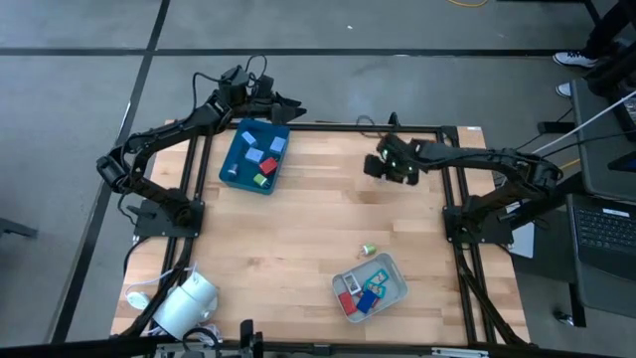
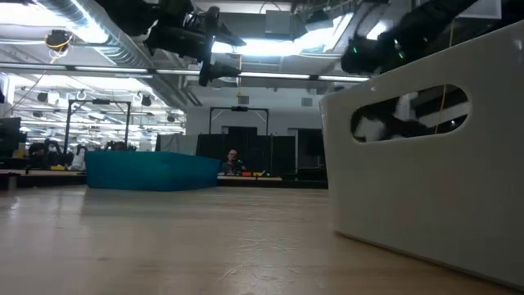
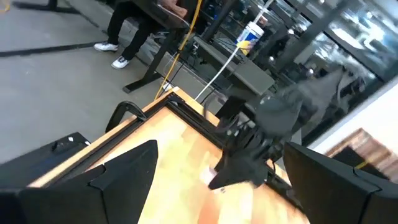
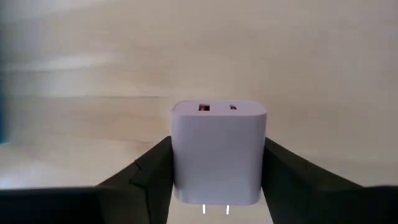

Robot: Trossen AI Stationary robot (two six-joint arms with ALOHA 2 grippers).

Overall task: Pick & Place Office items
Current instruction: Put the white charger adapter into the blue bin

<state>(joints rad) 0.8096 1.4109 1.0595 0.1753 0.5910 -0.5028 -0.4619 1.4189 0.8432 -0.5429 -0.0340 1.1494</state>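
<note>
Right tool (image 4: pixel 217 180) clamps a white USB charger block (image 4: pixel 219 152) by its flat sides, above the surface (image 1: pixel 298 219) toward 1 o'clock. Looks light, rigid, slick; hold seems sound. Left tool (image 1: pixel 288 104) spread, empty, at 11. Teal tray (image 1: pixel 235 169), at 11, and grey tray (image 1: pixel 396 288), at 5, both hold small coloured pieces

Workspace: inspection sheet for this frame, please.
Surface: wooden table, bare mid-area.
Job's things: office items in teal tray; more in grey tray; small green item loose beside grey tray.
Clutter: white device at table corner.
Grippers: right gripper shut on white charger; left gripper open, above teal tray's far end.
Cables: along both arms.
Surroundings: person's shoes, laptop.
</note>
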